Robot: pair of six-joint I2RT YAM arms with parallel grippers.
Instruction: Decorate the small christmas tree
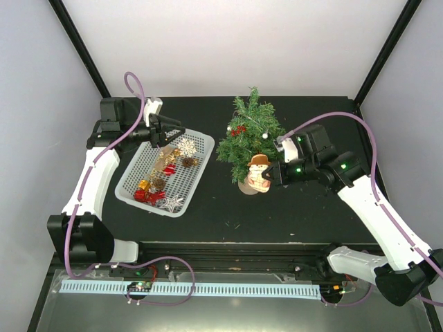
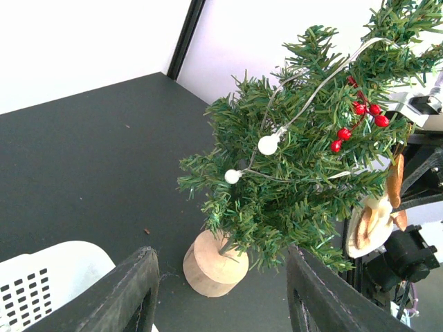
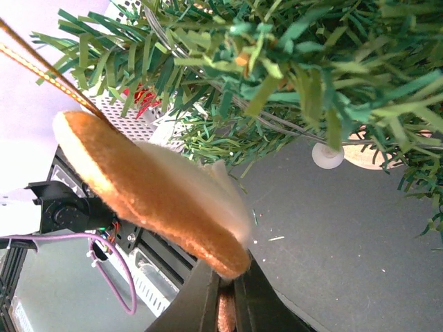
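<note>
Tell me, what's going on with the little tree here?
A robot is decorating the small christmas tree. Its right claw pinches a snowman ornament at the tree's lower branches. The left claw hangs open over the far end of the white basket, where more ornaments lie.

White arm links (image 1: 90, 181), black joints (image 1: 84, 236), purple cables (image 1: 136, 88), seemingly green lights (image 1: 299, 167).

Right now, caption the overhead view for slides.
Right gripper holds a snowman ornament at the tree; left gripper open above basket.
</note>
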